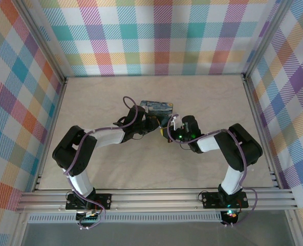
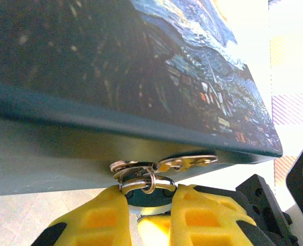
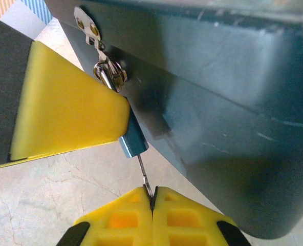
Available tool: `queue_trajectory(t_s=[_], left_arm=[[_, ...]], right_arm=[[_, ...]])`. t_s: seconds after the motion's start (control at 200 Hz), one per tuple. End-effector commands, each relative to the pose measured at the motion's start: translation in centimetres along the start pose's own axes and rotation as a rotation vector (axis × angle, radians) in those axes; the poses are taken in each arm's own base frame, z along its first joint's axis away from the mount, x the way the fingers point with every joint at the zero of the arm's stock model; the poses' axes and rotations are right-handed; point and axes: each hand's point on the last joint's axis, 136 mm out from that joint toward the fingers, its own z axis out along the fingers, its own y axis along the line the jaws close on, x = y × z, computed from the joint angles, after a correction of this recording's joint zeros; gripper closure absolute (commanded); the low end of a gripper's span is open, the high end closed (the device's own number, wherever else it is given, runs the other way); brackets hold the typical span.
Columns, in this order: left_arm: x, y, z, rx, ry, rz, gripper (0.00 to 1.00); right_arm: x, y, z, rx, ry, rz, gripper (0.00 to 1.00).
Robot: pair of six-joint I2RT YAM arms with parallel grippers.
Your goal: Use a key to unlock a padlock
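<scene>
While the key [image 3: 144,174] sits at the padlock's end, we judge pushing it in to be the step in hand.
Our left claw [image 2: 150,199] clamps the padlock between its fingers; our right claw [image 3: 152,197] pinches the key at its tips and needs a steady push into the keyhole.

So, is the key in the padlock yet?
Not yet: the key runs from the shut right gripper only up to the bottom of the padlock.

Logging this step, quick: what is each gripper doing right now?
Left gripper: closed on the padlock.
Right gripper: closed on the key, whose tip meets the padlock's end.
</scene>
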Motion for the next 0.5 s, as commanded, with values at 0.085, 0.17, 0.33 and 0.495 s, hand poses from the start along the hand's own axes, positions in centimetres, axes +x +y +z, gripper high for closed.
queue_trajectory(t_s=[0.085, 0.17, 0.33, 0.495], left_arm=[[0.8, -4.7, -1.0, 0.143, 0.050, 0.038, 0.83], [0.8, -4.7, -1.0, 0.144, 0.052, 0.038, 0.83], [0.9, -4.6, -0.9, 0.142, 0.054, 0.039, 0.83], [1.0, -4.4, -0.8, 0.139, 0.059, 0.038, 0.83]], right_arm=[[-3.3, 2.2, 0.6, -0.106, -0.109, -0.062, 0.97], [-3.6, 2.3, 0.7, -0.107, -0.115, -0.059, 0.97], [-4.9, 2.9, 0.8, -0.128, -0.138, -0.062, 0.97], [-6.5, 2.9, 0.4, -0.113, -0.168, -0.083, 0.98]])
